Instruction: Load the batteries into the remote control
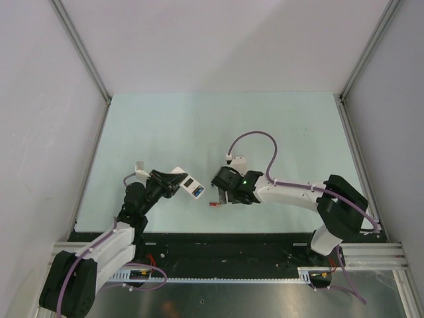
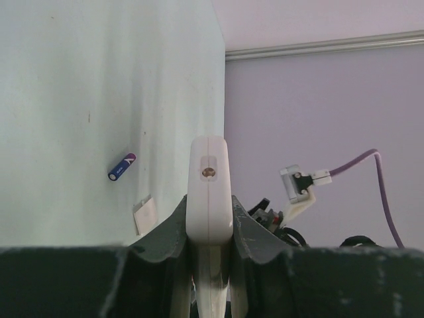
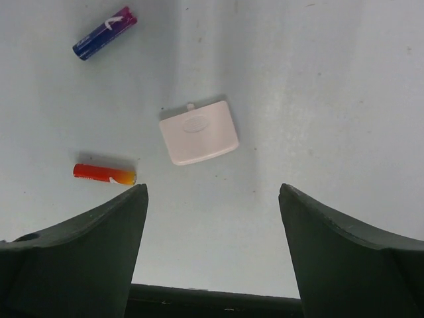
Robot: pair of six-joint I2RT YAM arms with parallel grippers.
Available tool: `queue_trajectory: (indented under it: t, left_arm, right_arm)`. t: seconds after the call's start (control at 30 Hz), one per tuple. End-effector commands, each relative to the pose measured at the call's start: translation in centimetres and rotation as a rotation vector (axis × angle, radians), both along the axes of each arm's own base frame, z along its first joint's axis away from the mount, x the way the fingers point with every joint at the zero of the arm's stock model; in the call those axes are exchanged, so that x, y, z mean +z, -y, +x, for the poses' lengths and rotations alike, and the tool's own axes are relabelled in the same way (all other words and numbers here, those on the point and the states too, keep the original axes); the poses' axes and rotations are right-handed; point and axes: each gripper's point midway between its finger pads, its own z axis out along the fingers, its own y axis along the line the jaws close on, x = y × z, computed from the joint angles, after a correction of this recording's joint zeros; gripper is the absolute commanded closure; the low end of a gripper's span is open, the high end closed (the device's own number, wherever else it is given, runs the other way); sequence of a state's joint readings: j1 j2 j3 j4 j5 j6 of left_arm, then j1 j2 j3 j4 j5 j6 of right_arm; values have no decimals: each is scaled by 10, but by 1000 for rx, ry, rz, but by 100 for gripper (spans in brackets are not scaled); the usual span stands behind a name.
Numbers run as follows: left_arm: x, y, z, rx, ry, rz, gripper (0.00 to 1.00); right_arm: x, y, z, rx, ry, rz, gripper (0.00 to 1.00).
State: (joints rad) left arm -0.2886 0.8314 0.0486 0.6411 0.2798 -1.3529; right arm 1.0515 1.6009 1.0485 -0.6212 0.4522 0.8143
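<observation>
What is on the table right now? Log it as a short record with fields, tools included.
left tool: shut on the remote control
right tool: open, holding nothing, above the table
blue-purple battery: loose on the table
red battery: loose on the table, beside one finger of the right tool
white cover plate: flat on the table, apart from both batteries

- The top view looks down from high behind the near edge, far off, over the whole table (image 1: 199, 126).
- The left wrist view sits close behind the remote (image 2: 209, 192), facing across the table.
- The right wrist view looks down from close by. It shares the purple battery (image 3: 105, 32) and the white cover (image 3: 198, 132) with the left wrist view, and the red battery (image 3: 104, 173) with the top view.
</observation>
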Motion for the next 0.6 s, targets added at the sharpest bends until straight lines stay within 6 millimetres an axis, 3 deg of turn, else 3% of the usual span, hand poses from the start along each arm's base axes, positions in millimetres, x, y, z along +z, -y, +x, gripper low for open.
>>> queue_trajectory:
  t: [0.0, 0.57]
  left_arm:
    - [-25, -7, -12, 11, -21, 21, 100]
    - [-25, -8, -11, 18, -25, 25, 100]
  right_arm:
    - [-7, -19, -2, 82, -32, 5, 14]
    - [-29, -17, 21, 224, -91, -52, 20]
